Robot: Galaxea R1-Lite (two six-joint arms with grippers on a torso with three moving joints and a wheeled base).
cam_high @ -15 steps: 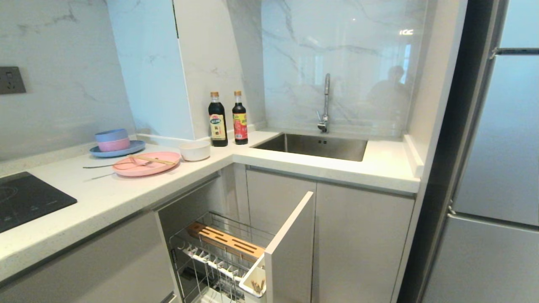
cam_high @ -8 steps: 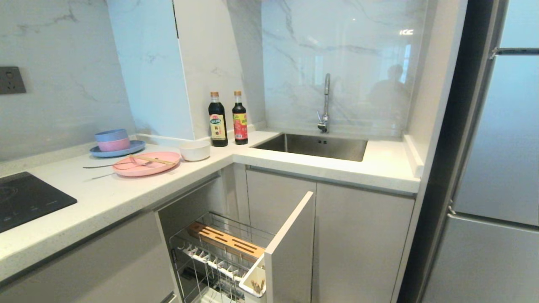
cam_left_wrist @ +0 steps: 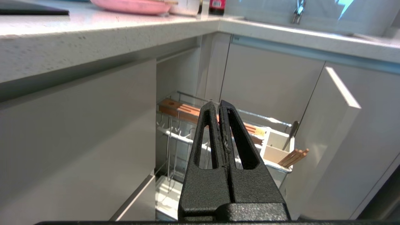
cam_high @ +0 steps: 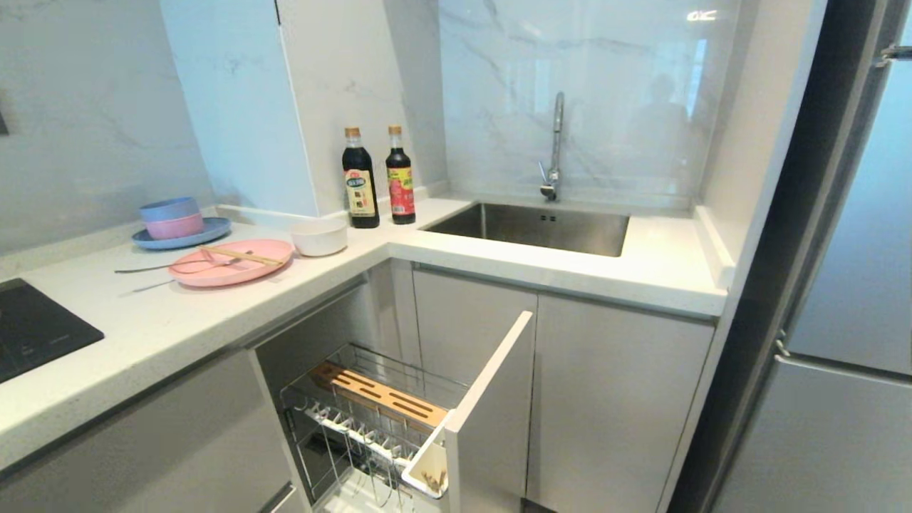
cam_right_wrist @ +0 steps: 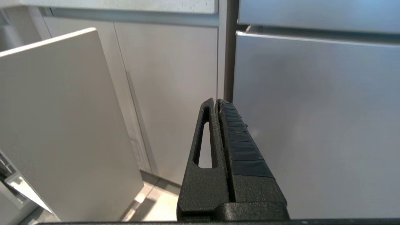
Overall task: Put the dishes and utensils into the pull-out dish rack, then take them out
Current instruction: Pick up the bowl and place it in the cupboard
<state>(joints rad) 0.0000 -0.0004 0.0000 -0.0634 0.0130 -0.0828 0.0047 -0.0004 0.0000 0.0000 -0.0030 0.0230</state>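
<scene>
On the white counter a wide pink plate (cam_high: 229,263) lies with wooden chopsticks (cam_high: 242,255) across it and a slim silver fork (cam_high: 146,269) leaning on its left rim. A small white bowl (cam_high: 319,237) stands just right of the plate. Below the counter the pull-out dish rack (cam_high: 377,402) stands pulled out, with its wooden strip (cam_left_wrist: 178,109), white prongs, white caddy (cam_left_wrist: 276,147) and grey front panel (cam_high: 491,406). My left gripper (cam_left_wrist: 218,104) is shut and empty, low in front of the rack. My right gripper (cam_right_wrist: 216,101) is shut and empty, facing the cabinet and fridge fronts. Neither shows in the head view.
A blue plate with stacked blue and pink bowls (cam_high: 178,221) sits behind the pink plate. Two dark bottles (cam_high: 360,189) stand in the corner beside the sink (cam_high: 531,226). A black cooktop (cam_high: 35,331) is at far left, a steel fridge (cam_high: 841,285) at right. Wooden sticks (cam_left_wrist: 293,157) stand in the caddy.
The whole head view has shifted: counter and sink sit higher in the picture and more of the rack shows, so the camera moved. No object or gripper has moved.
</scene>
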